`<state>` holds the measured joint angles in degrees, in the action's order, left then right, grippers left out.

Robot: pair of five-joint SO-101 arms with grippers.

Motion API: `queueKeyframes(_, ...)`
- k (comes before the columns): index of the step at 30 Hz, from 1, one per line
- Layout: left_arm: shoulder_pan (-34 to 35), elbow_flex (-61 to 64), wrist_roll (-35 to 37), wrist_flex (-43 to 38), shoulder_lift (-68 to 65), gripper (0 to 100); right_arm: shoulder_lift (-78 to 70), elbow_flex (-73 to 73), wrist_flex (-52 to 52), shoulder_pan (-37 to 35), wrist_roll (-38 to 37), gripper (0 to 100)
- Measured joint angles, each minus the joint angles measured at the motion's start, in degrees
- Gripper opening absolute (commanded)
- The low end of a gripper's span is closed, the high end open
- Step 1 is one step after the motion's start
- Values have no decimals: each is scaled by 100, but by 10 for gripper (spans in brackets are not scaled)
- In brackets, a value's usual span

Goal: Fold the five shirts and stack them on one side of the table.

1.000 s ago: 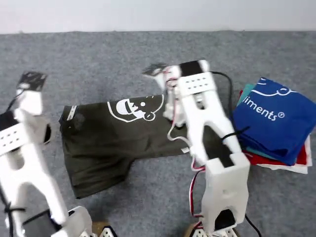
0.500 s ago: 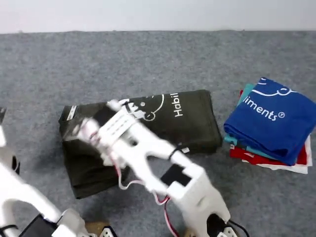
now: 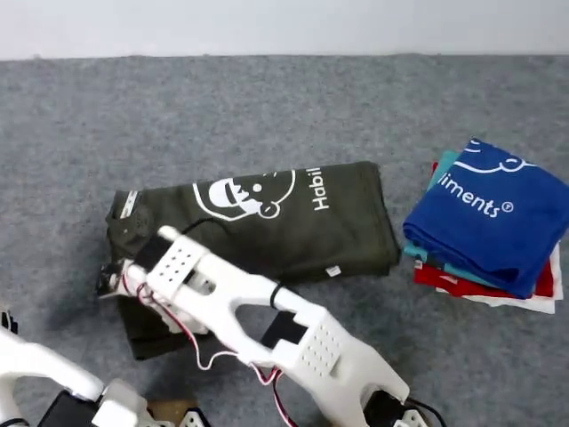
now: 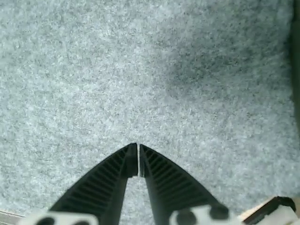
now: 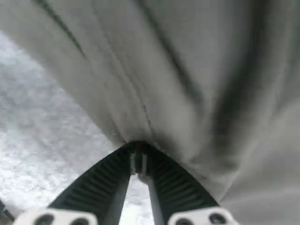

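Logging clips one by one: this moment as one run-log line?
step: folding dark green shirt | right gripper: shut on its left end | left gripper: shut over carpet | stack: four folded, right side

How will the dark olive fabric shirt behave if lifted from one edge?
Probably floppy: the dark olive shirt creases and bunches near the right gripper. Likely light, yet its folded layers may unfold when raised.

Single shirt (image 3: 267, 222) lies centre-left in high view, on table (image 3: 267, 107). Shirt stack (image 3: 489, 231) sits at right edge, apart from it. Right arm (image 3: 267, 320) runs from btm centre up-left over the single shirt's lower-left part; right gripper (image 3: 108, 281) at its left end. Left arm (image 3: 36, 374) in btm-left corner, left gripper (image 4: 138, 161) over bare table.
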<state>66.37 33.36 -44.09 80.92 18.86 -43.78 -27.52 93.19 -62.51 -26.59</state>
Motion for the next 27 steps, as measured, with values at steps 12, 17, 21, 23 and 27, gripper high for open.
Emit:
queueKeyframes(12, 0, 0, 0, 0, 0, 15, 607, 44, 62, -281, 18, 132)
queueKeyframes(17, 0, 0, 0, 0, 0, 15, 607, 44, 62, -695, 18, 191)
queueKeyframes(21, 0, 105, 0, 0, 0, 15, 607, 44, -105, -967, 18, 193)
queueKeyframes(23, 0, 211, 0, 0, 0, 15, 580, 44, -299, -967, 18, 191)
queueKeyframes(27, 0, 290, 0, 0, 9, 15, 167, 35, -633, -949, 26, 185)
